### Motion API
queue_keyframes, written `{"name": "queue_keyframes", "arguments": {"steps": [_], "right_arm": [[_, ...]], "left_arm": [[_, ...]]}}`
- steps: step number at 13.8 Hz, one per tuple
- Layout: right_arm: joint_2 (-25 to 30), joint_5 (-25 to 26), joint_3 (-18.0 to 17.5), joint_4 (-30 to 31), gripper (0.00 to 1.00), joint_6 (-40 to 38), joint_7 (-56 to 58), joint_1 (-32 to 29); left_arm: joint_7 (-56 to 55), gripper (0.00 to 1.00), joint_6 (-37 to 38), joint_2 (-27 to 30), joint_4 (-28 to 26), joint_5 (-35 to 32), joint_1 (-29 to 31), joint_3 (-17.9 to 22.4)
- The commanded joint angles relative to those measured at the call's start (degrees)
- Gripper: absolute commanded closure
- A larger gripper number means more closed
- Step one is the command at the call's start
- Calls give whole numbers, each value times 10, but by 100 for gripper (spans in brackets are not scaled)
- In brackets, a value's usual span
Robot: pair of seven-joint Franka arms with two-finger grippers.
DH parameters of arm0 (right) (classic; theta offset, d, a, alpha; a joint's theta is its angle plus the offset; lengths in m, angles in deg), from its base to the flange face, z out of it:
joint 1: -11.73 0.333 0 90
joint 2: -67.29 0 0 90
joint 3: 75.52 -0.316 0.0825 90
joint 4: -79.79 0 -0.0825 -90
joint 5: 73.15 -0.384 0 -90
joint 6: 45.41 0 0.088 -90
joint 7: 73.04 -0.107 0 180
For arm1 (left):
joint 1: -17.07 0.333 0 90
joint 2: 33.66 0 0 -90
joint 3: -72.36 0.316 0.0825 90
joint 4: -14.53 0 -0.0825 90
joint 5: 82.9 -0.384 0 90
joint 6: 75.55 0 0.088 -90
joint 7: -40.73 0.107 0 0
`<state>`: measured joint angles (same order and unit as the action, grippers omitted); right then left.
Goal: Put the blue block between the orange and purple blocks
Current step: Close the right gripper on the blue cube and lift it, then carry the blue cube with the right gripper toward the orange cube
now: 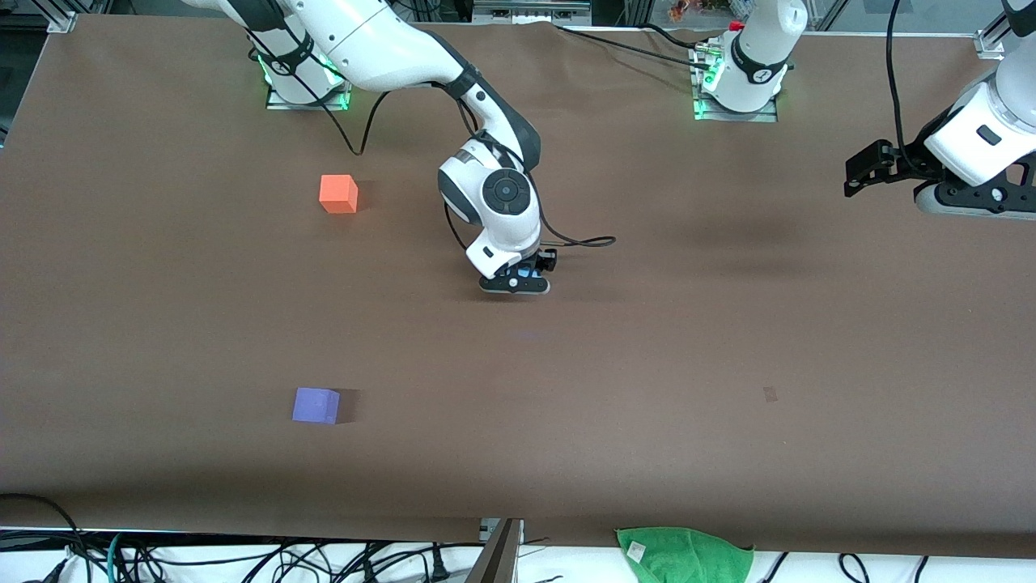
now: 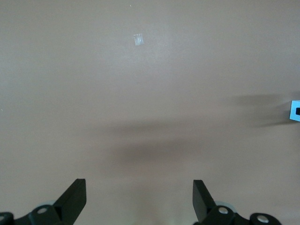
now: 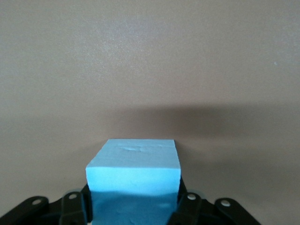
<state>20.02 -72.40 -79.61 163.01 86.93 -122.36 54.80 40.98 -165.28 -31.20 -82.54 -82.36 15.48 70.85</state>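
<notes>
The sky-blue block (image 3: 133,164) sits between the fingers of my right gripper (image 3: 133,208), which is closing on it. In the front view that gripper (image 1: 524,281) is down at the table near its middle, and only a sliver of the blue block (image 1: 530,274) shows. The orange block (image 1: 338,194) lies toward the right arm's end of the table, farther from the front camera than the gripper. The purple block (image 1: 316,406) lies nearer to the camera, roughly in line with the orange one. My left gripper (image 1: 859,174) waits open over the left arm's end, nothing between its fingers (image 2: 75,194).
A green cloth (image 1: 684,555) lies at the table's edge nearest the front camera. A black cable (image 1: 579,240) trails on the table beside the right wrist. A small pale mark (image 2: 138,39) shows on the brown tabletop (image 1: 728,340).
</notes>
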Motion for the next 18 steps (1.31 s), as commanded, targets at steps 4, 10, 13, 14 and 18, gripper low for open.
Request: {"name": "queue_keyframes", "arguments": {"steps": [4, 10, 13, 14, 18], "right_arm": [[27, 19, 11, -17, 57, -5, 5, -8], [138, -2, 33, -10, 57, -181, 97, -72], [193, -35, 35, 18, 57, -250, 191, -134], [211, -35, 35, 35, 57, -258, 207, -149], [250, -35, 105, 115, 57, -249, 325, -163]], "left_arm": [[7, 0, 7, -2, 10, -11, 1, -1], [6, 0, 6, -2, 10, -11, 1, -1], [9, 0, 7, -1, 10, -11, 1, 0], [11, 0, 8, -1, 10, -11, 2, 0], [11, 0, 7, -1, 10, -11, 2, 0]]}}
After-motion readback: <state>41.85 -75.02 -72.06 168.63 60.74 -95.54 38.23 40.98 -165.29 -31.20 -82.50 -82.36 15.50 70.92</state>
